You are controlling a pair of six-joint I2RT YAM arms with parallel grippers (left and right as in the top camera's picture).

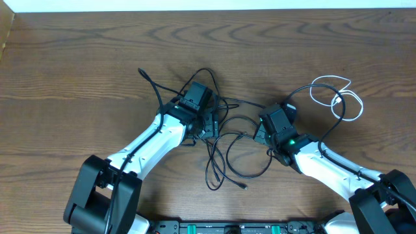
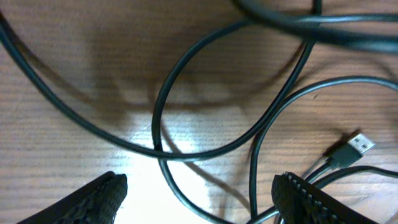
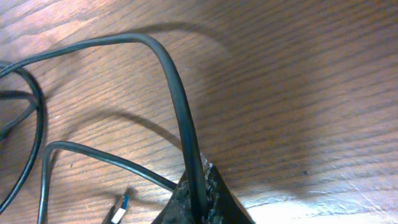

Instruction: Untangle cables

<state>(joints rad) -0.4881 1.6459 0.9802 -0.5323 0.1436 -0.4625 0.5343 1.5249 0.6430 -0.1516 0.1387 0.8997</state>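
Note:
Black cables (image 1: 224, 156) lie looped and crossed on the wooden table (image 1: 78, 58) between the two arms. A white cable (image 1: 338, 97) is coiled apart at the back right. My left gripper (image 1: 208, 128) hovers low over the tangle. In the left wrist view this gripper (image 2: 202, 196) is open, with two black cable strands (image 2: 163, 124) crossing the gap and a USB plug (image 2: 359, 144) to the right. My right gripper (image 1: 262, 133) is at the tangle's right side. In its wrist view the gripper (image 3: 199, 190) is shut on a black cable (image 3: 177, 93) that arches up and away to the left.
My left arm's own cable bends in a loop at the back left, and a plug (image 1: 244, 187) lies near the front. A blue-tongued USB plug (image 3: 119, 211) rests beside the right fingers. The table's far edge (image 1: 208, 10) runs along the back.

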